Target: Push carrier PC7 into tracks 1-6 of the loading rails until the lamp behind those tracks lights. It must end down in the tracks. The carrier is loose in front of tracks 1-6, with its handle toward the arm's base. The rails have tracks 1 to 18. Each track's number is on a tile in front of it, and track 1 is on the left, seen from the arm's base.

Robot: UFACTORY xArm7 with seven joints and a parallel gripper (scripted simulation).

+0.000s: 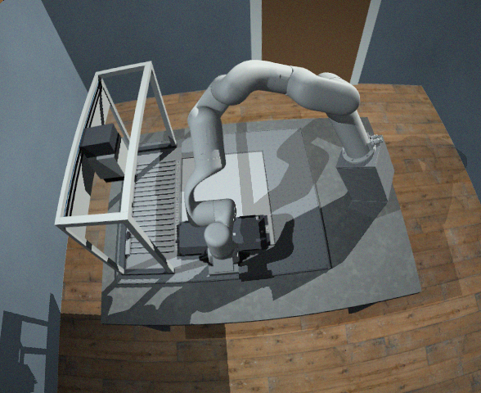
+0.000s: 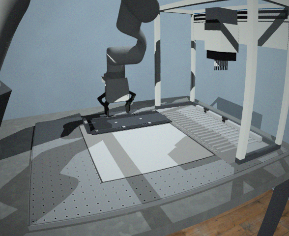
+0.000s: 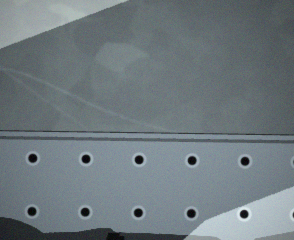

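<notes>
The carrier PC7 (image 2: 128, 122) is a flat dark plate lying in front of the near end of the loading rails (image 2: 210, 129). In the overhead view the carrier (image 1: 223, 238) is partly hidden under my arm. My gripper (image 2: 116, 107) is open and points straight down. Its fingertips stand just above the carrier's far edge, toward the handle end (image 2: 90, 124). Nothing is between the fingers. The wrist view shows only the perforated plate (image 3: 147, 185) and the table beyond it; the fingers are not in it. I cannot see a lit lamp behind the tracks.
A white frame (image 2: 248, 81) stands over the rails, with a dark head with pins (image 2: 220, 58) hanging from its top. A white mat (image 2: 149, 147) lies beside the carrier. The arm's base block (image 1: 361, 182) stands at the right side in the overhead view.
</notes>
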